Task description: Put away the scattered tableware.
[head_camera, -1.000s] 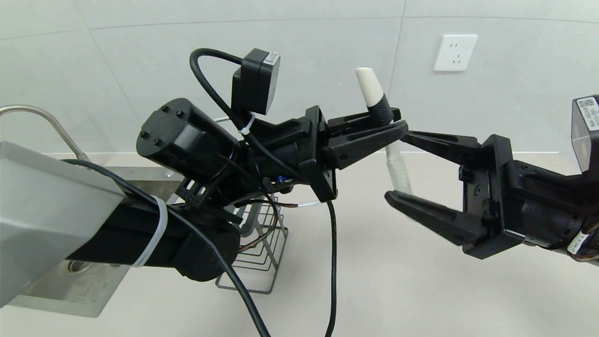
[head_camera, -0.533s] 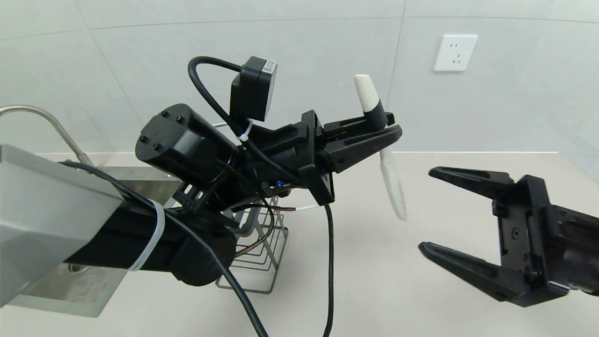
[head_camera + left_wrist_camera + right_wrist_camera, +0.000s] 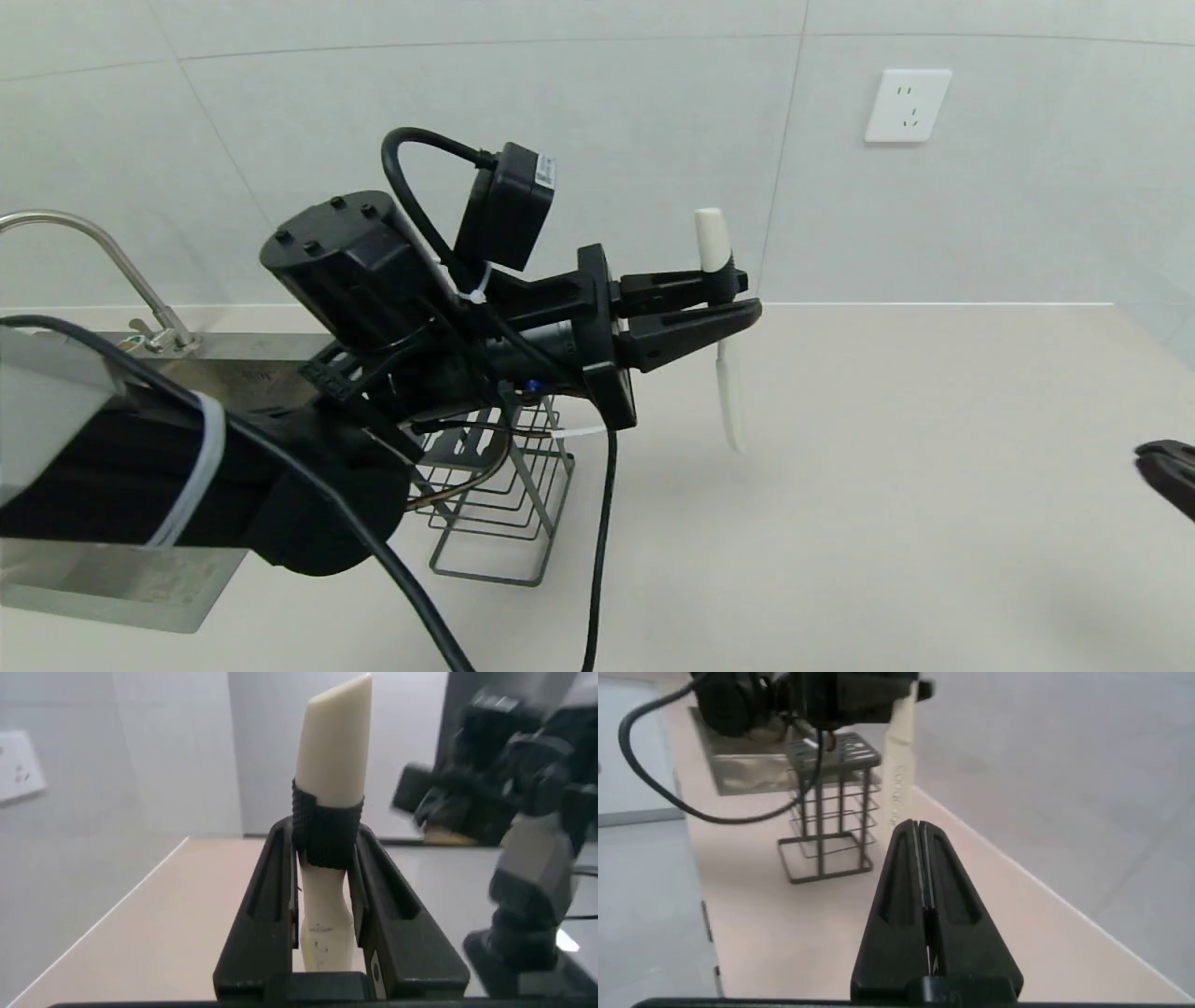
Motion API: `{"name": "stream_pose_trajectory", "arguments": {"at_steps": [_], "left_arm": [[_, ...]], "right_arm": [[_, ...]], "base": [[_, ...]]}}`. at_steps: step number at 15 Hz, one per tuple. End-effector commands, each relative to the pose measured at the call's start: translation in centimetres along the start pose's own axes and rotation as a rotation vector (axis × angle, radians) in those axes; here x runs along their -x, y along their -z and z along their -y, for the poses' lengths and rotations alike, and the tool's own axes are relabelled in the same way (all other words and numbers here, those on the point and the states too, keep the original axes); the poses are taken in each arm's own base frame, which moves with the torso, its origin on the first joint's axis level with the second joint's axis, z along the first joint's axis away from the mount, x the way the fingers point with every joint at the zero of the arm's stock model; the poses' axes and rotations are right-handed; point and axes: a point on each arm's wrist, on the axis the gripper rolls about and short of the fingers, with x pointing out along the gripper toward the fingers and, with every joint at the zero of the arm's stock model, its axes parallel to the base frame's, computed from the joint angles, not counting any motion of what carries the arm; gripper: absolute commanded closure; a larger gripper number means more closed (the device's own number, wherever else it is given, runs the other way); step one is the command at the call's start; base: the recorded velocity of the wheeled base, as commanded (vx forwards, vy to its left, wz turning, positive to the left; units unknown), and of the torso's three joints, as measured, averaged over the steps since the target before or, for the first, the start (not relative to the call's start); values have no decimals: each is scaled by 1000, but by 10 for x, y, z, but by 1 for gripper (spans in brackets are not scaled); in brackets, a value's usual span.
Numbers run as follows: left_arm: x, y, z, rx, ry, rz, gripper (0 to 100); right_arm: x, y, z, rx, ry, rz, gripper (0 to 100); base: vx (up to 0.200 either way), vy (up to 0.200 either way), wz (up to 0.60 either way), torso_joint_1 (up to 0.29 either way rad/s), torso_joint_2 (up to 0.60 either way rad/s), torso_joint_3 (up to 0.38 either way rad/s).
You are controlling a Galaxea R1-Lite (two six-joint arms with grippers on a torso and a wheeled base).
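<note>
Clamping a white knife [image 3: 726,392] by its black grip band, the left gripper [image 3: 738,294] holds it upright in the air above the tabletop [image 3: 840,523], blade down, near a wire rack [image 3: 509,504] that stands beside the sink [image 3: 112,583]. The right gripper [image 3: 918,829] hangs well apart, its fingers pressed together on nothing. A faint mark on the knife and the sticker on the wrist camera [image 3: 509,205] are too small to read.
</note>
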Motion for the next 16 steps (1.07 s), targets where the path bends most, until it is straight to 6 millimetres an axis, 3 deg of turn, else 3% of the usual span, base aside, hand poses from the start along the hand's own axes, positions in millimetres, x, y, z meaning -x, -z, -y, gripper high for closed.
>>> {"name": "stream_pose_trajectory", "arguments": {"at_steps": [1,4,7,9,11,14,15,16], "left_arm": [[16,-27,5,-73,-27,14,100],[35,-34,1,-97,-81,3,100],[51,-37,0,-123,-124,-14,100],[58,-47,7,-139,-130,-5,100],[64,-51,5,-153,-150,-5,100],[75,-59,3,-183,-185,-5,100],[82,-64,3,-198,-207,-7,100],[88,-68,5,-210,-224,-8,100]], "right_arm": [[41,-14,-21,105,84,86,100],[61,-15,-36,109,86,90,100],[76,-3,-50,34,63,-11,100],[102,14,-73,-32,47,-92,100],[114,32,-86,-127,54,-206,100],[117,42,-82,-145,339,-366,100],[124,52,-80,-131,636,-555,100],[126,52,-78,-152,773,-569,100]], "base": [[0,0,0,0,0,0],[0,0,0,0,0,0],[0,0,0,0,0,0],[0,0,0,0,0,0],[0,0,0,0,0,0],[0,0,0,0,0,0],[0,0,0,0,0,0],[0,0,0,0,0,0]]}}
